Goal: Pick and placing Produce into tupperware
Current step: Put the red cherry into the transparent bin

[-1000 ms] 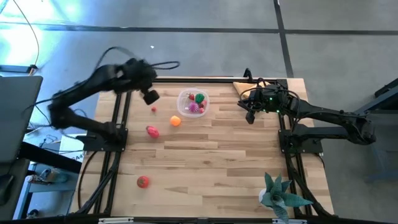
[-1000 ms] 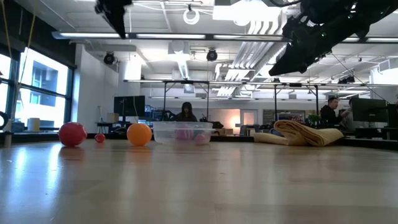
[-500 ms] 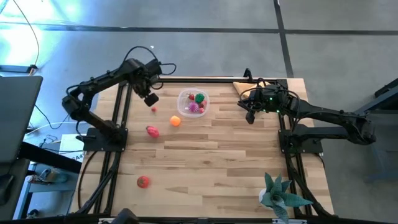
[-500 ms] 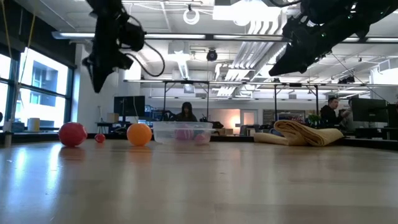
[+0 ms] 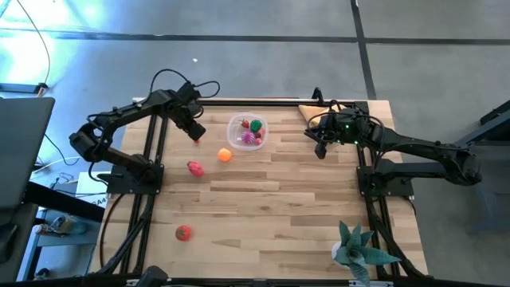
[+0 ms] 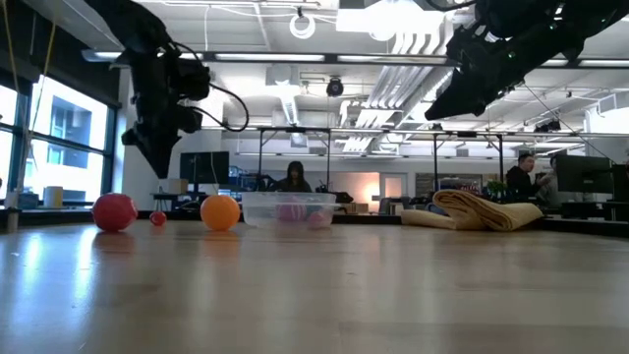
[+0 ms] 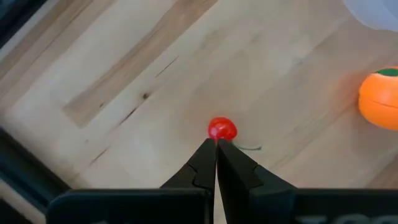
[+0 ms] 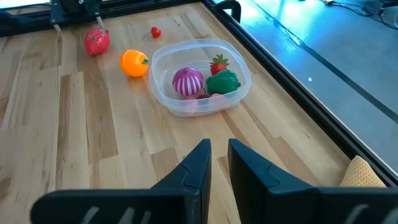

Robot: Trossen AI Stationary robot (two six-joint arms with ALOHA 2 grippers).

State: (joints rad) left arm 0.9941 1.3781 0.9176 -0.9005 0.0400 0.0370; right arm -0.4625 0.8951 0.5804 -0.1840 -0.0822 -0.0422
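The clear tupperware [image 5: 248, 131] [image 8: 200, 78] stands on the table's far half and holds a magenta piece, a green one and a red strawberry. On the bare wood lie an orange fruit [image 5: 225, 155] [image 7: 379, 99], a pink-red piece [image 5: 195, 168], a red tomato [image 5: 183, 233] and a tiny red cherry [image 7: 222, 129] [image 6: 157, 218]. My left gripper [image 7: 216, 143] [image 5: 196, 134] is shut and hangs above the cherry, well clear of the table in the low view [image 6: 157, 169]. My right gripper [image 8: 216, 149] [image 5: 320, 147] waits raised to the right of the tupperware, fingers slightly apart and holding nothing.
A folded tan cloth [image 5: 311, 112] [image 6: 482, 209] lies at the far right corner. A teal spiky plant [image 5: 358, 251] stands at the near right corner. Dark frame rails run along the left and right table edges. People sit in the room behind [image 6: 295, 177].
My left arm has swung down from high over the table's far left and drawn slightly toward the near edge, ending with its gripper low over the cherry. The produce and the tupperware have stayed where they were.
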